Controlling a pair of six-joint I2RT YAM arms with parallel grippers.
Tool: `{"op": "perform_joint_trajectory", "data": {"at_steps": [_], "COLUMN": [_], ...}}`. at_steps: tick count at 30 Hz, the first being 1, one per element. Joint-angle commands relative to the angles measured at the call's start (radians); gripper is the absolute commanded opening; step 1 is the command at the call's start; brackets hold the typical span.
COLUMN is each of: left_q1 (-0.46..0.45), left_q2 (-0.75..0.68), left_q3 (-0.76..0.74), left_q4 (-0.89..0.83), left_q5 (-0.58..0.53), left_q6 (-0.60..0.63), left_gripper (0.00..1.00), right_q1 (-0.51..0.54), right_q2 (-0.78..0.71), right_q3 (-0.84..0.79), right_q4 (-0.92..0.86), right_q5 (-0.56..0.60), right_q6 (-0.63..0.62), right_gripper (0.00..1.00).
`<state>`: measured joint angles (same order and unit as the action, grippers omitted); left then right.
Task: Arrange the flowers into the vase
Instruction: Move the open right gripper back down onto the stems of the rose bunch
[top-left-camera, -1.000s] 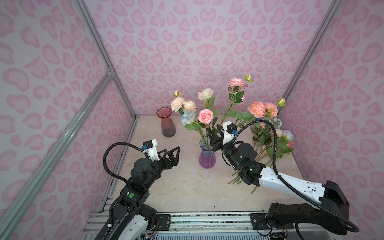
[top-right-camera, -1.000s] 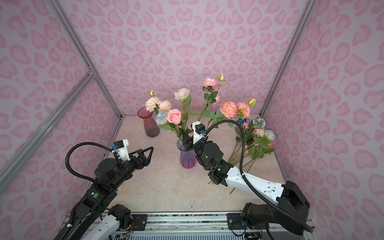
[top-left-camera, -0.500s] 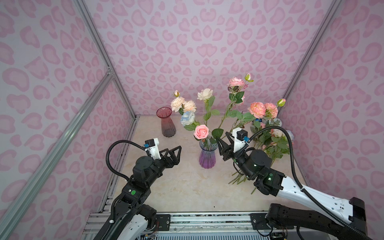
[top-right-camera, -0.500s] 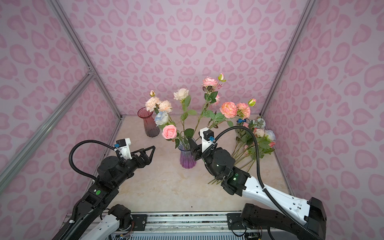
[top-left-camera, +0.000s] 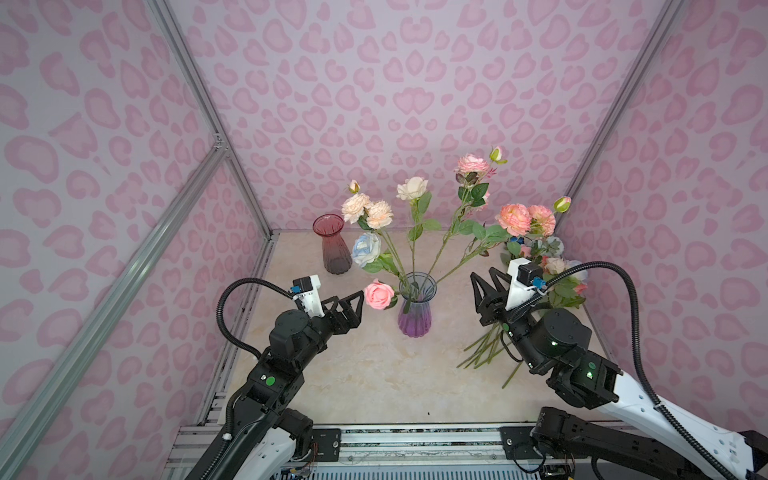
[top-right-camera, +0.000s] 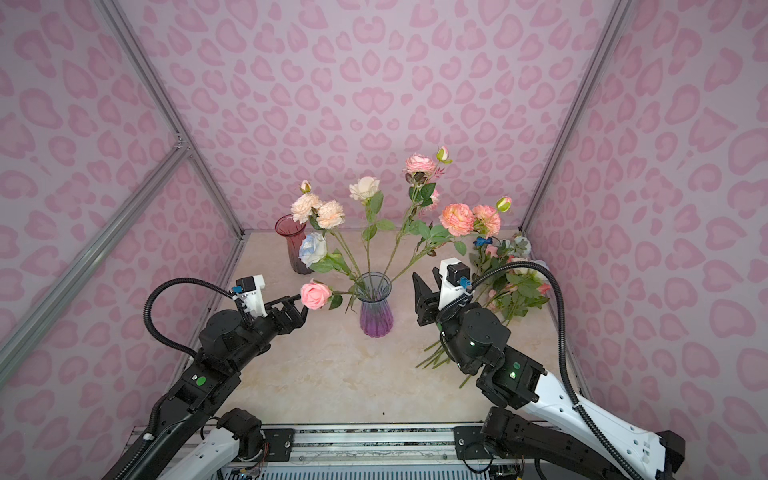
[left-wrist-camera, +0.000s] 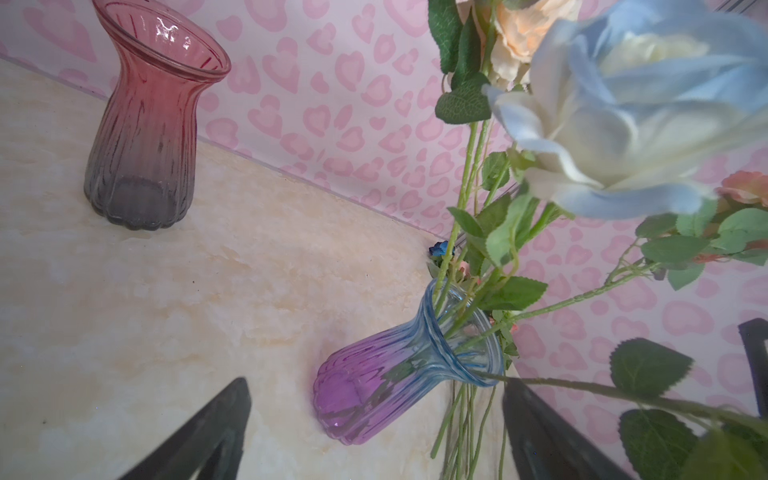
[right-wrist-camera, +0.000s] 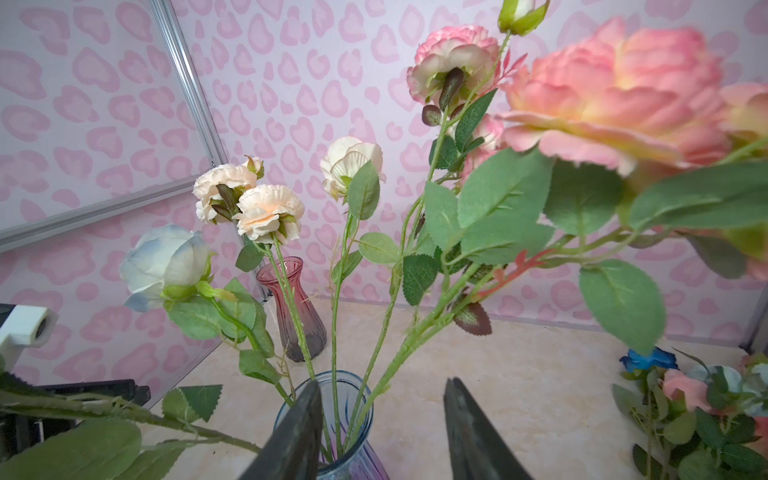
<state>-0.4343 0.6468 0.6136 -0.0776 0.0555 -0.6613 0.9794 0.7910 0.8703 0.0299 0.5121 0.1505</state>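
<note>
Gap between placements, as we read it. The right hand (top-left-camera: 483, 276) hangs part open and empty, aimed level. The purple-to-blue ribbed glass vase (top-left-camera: 414, 309) stands near its inner side. A loose heap of green-stemmed artificial flowers (top-left-camera: 555, 272) lies just beside its outer side on the pale marbled counter (top-left-camera: 374, 374).

The left hand (top-left-camera: 353, 309) gapes wide and holds nothing. A pink fabric rose (top-left-camera: 379, 294) droops from the vase rim right in front of it; touching or not, we cannot tell. The vase sits between both hands.

Next move, we judge: the right hand turns out to the heap, pinches one stem low, lifts it free of tangled leaves and threads it into a narrow, crowded mouth. Risks are snagging neighbours or tipping the vase.

The flowers in the vase fan out:
- a peach ruffled pair (top-left-camera: 368, 208)
- a pale blue rose (top-left-camera: 366, 248)
- a cream rose (top-left-camera: 412, 188)
- a tall pink ruffled bloom (top-left-camera: 471, 165)
- a peach-pink pair (top-left-camera: 525, 218) leaning over the right hand

An empty red-to-grey glass vase (top-left-camera: 332, 245) stands beyond the left hand.
</note>
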Motion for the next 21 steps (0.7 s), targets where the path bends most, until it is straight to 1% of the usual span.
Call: {"op": "perform_joint_trajectory", "data": {"at_steps": [1,2,5,8,9,12,14,16,17,19,21], "left_q1": [0.0,0.0,-0.001,-0.001,0.0,0.0,0.002,0.001,0.001,0.001,0.002], "left_q2": [0.012,0.01,-0.011,-0.024,-0.021,-0.002,0.007,0.016,0.024,0.041,0.051], "left_q3": [0.023,0.023,0.003,-0.034,-0.059,-0.118,-0.147,-0.168,-0.17,-0.165,-0.163], "left_q4": [0.041,0.039,0.033,0.023,0.026,0.019,0.025,0.041,0.041,0.037,0.034], "left_q5": [0.021,0.02,-0.016,-0.093,-0.126,-0.2,-0.225,-0.223,-0.218,-0.209,-0.2], "left_q6": [0.013,0.017,0.025,-0.015,-0.05,-0.125,-0.156,-0.168,-0.171,-0.165,-0.155], "left_gripper": [0.96,0.96,0.96,0.96,0.96,0.96,0.96,0.96,0.96,0.96,0.96], "right_q1": [-0.021,-0.037,-0.13,-0.246,-0.288,-0.418,-0.506,-0.609,-0.672,-0.792,-0.903], "right_q2": [-0.015,-0.035,-0.112,-0.189,-0.207,-0.231,-0.237,-0.232,-0.214,-0.169,-0.088], "right_q3": [0.015,0.011,-0.001,-0.031,-0.052,-0.119,-0.172,-0.225,-0.245,-0.281,-0.32], "right_q4": [-0.045,-0.062,-0.157,-0.273,-0.312,-0.422,-0.444,-0.422,-0.412,-0.363,-0.275], "right_q5": [0.09,0.104,0.141,0.142,0.132,0.061,0.021,-0.052,-0.107,-0.235,-0.384], "right_q6": [0.026,0.034,0.122,0.223,0.27,0.396,0.45,0.483,0.509,0.559,0.592], "right_gripper": [0.48,0.49,0.47,0.34,0.3,0.22,0.18,0.17,0.16,0.16,0.16]}}
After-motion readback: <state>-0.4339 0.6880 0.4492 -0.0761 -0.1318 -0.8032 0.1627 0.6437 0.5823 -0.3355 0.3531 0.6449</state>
